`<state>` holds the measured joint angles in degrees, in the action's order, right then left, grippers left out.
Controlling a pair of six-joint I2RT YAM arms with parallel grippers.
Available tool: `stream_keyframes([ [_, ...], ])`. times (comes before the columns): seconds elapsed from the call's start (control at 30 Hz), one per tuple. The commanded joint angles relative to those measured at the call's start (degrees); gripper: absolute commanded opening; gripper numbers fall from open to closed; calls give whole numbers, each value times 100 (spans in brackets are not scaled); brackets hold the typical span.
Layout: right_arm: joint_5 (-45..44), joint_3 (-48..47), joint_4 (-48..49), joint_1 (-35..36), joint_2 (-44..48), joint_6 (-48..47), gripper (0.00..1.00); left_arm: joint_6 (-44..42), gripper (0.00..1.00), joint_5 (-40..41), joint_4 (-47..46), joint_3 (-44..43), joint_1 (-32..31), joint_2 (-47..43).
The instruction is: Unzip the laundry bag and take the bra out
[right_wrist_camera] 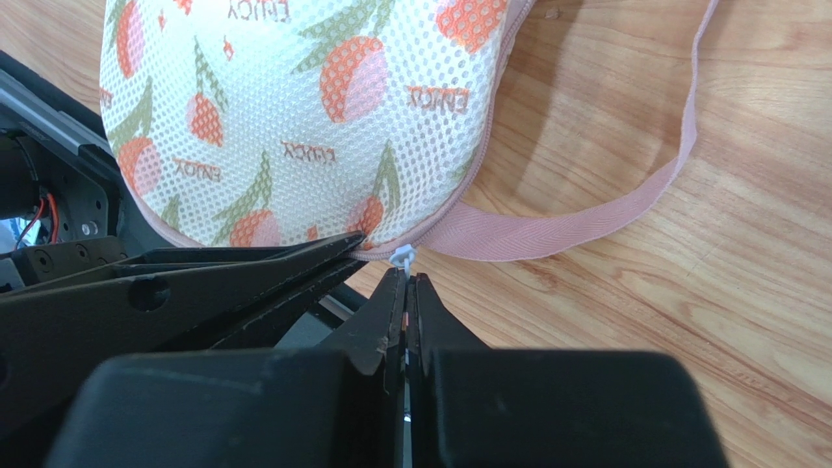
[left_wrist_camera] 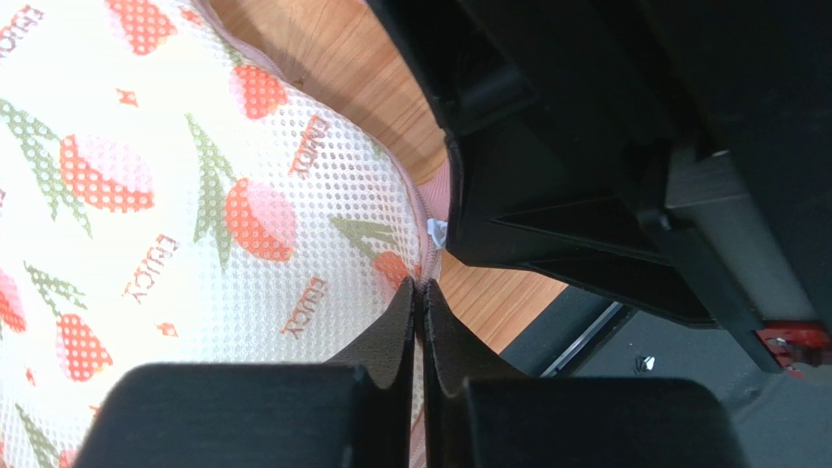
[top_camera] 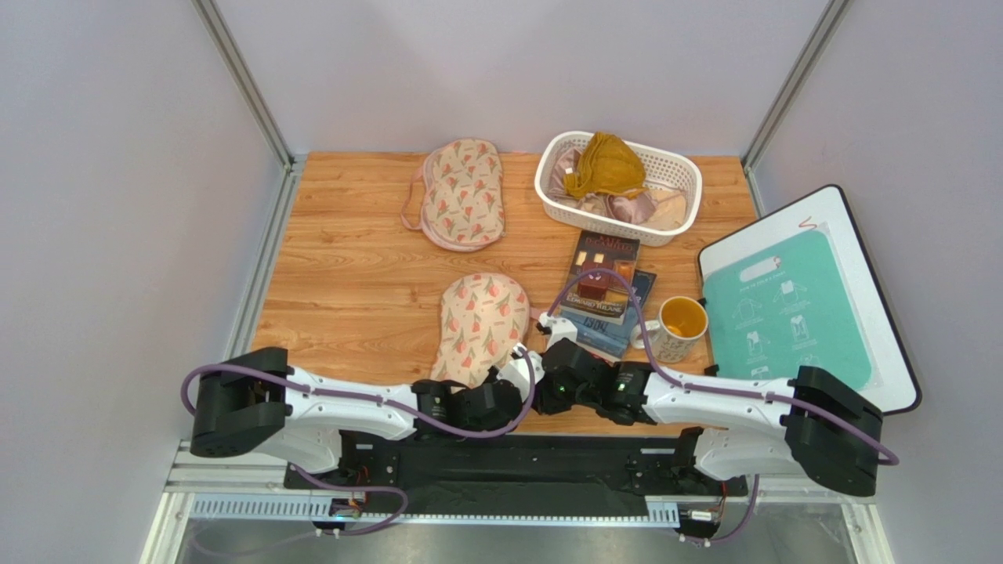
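Observation:
The near laundry bag [top_camera: 483, 323], beige with a red floral print and pink trim, lies at the table's front middle. My left gripper [top_camera: 516, 376] is at its near right edge; the left wrist view shows it [left_wrist_camera: 420, 285] shut on the bag's pink zip edge [left_wrist_camera: 422, 210]. My right gripper [top_camera: 545, 353] is beside it, and the right wrist view shows it [right_wrist_camera: 405, 278] shut on the white zip pull [right_wrist_camera: 402, 257]. The bag's pink strap [right_wrist_camera: 586, 219] trails on the wood. A second, alike bag [top_camera: 463, 194] lies farther back. The bra is hidden.
A white basket [top_camera: 677, 176] at the back right holds a mustard-yellow garment [top_camera: 603, 165] and a pinkish satin one [top_camera: 630, 206]. Books [top_camera: 603, 276] and a yellow mug [top_camera: 681, 327] lie right of the bag. A white and teal board [top_camera: 801, 300] lies at the far right.

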<state>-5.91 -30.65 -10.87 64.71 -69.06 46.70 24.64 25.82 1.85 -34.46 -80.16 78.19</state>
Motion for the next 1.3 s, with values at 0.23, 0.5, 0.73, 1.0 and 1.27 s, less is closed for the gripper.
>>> stream_keyframes([
  [0.23,-261,-19,-169,7,182,68,0,67,0,116,290,519,-17,-962],
  [0.5,-384,-46,-371,-11,244,24,0,145,0,221,921,888,-17,-1710],
  [0.73,-428,-28,-477,-37,314,-3,0,409,0,511,1494,1196,-17,-2737],
  [1.0,-385,-72,-504,-55,332,-3,0,436,1,538,1872,1091,-17,-3065],
  [1.27,-165,-81,-152,-46,94,6,0,76,58,29,1294,696,-17,-2669],
])
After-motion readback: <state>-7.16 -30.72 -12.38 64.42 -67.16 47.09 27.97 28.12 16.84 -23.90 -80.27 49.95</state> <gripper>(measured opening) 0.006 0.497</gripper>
